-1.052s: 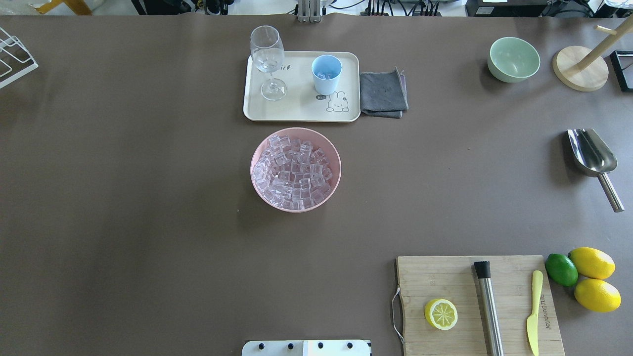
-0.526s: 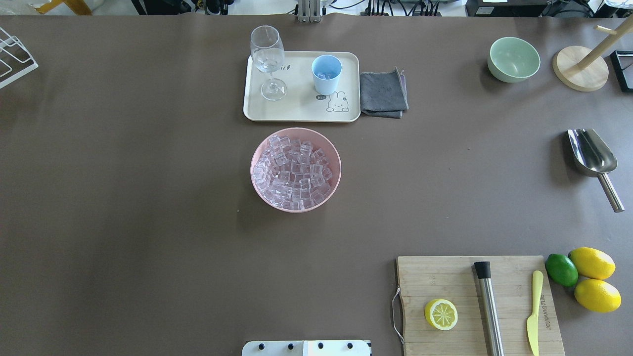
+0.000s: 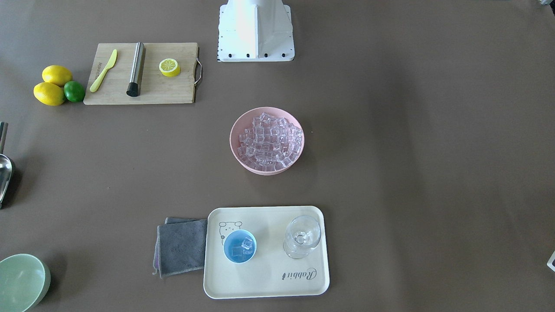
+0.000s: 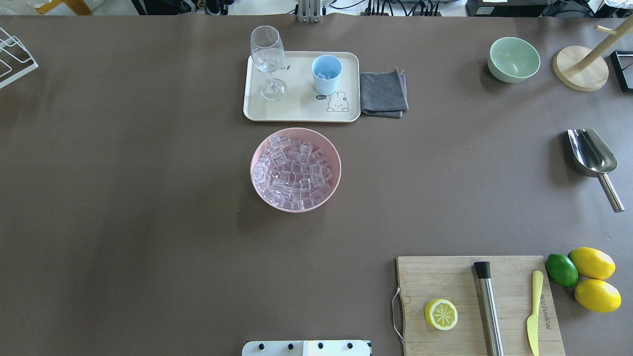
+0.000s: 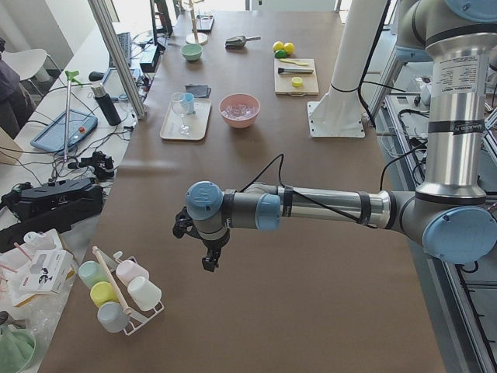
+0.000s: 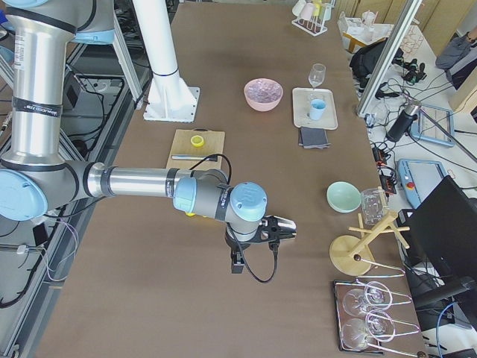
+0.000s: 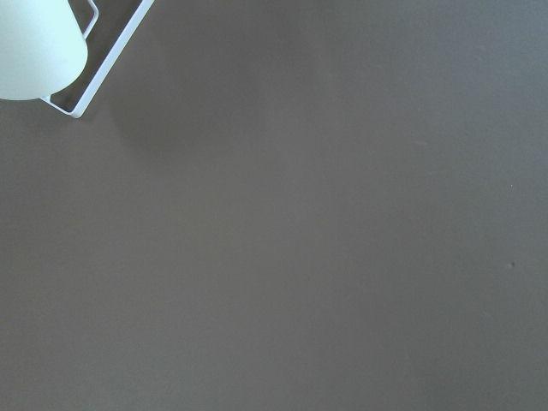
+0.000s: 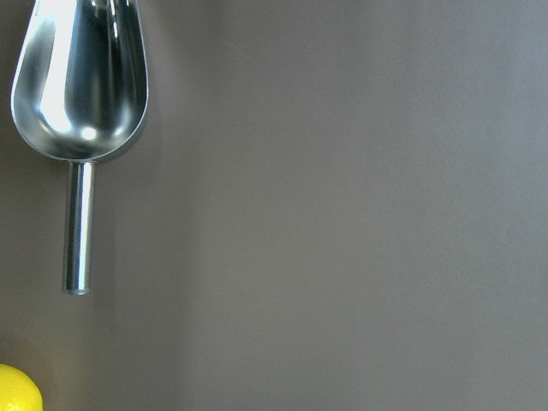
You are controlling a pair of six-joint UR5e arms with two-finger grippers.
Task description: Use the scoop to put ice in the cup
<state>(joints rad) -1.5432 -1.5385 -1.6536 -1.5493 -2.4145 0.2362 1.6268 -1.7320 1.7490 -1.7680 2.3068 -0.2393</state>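
The ice (image 4: 295,170) fills a pink bowl (image 4: 257,148) at the table's middle. The light-blue cup (image 4: 326,74) stands on a cream tray (image 4: 296,111) behind the bowl and holds a few cubes (image 3: 243,247). The steel scoop (image 4: 592,153) lies on the table at the far right, and the right wrist view shows it (image 8: 81,81) at upper left, empty. My left gripper (image 5: 210,263) hovers over bare table at the left end. My right gripper (image 6: 288,232) hovers at the right end. Both show only in side views, so I cannot tell whether they are open or shut.
A wine glass (image 4: 267,59) stands on the tray and a grey cloth (image 4: 383,92) lies beside it. A green bowl (image 4: 513,59) and a wooden stand (image 4: 580,68) are far right. A cutting board (image 4: 474,306) holds a lemon half, steel cylinder and knife; lemons (image 4: 593,277) lie beside it.
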